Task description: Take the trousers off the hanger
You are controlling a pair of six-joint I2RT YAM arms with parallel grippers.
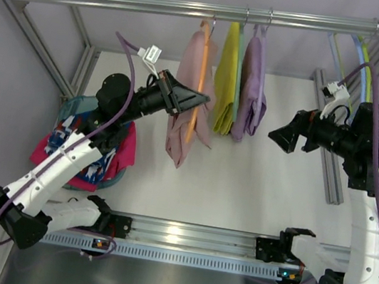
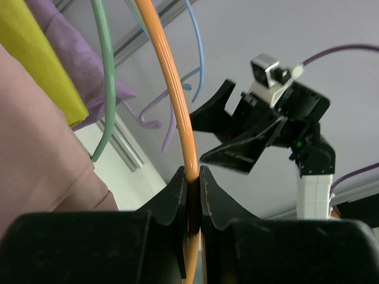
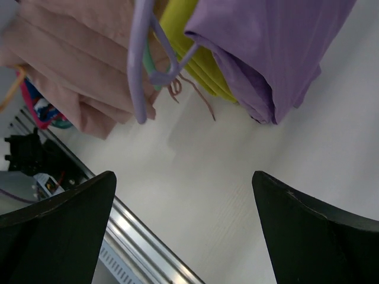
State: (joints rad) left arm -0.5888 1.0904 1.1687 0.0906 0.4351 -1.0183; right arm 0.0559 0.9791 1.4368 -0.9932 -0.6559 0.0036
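- Left tool (image 2: 194, 177) status?
- I see it clenched on the thin, smooth orange hanger (image 2: 172, 89). Right tool (image 1: 286, 133) gaping, holding nothing. Soft pink trousers (image 1: 180, 122) hang folded on that hanger, under the metal rail (image 1: 125, 3).

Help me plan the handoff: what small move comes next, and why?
Probably move the open right gripper toward the lower edge of the pink trousers: the left gripper clamps the orange hanger, the trousers hang over it, and nothing grips them.
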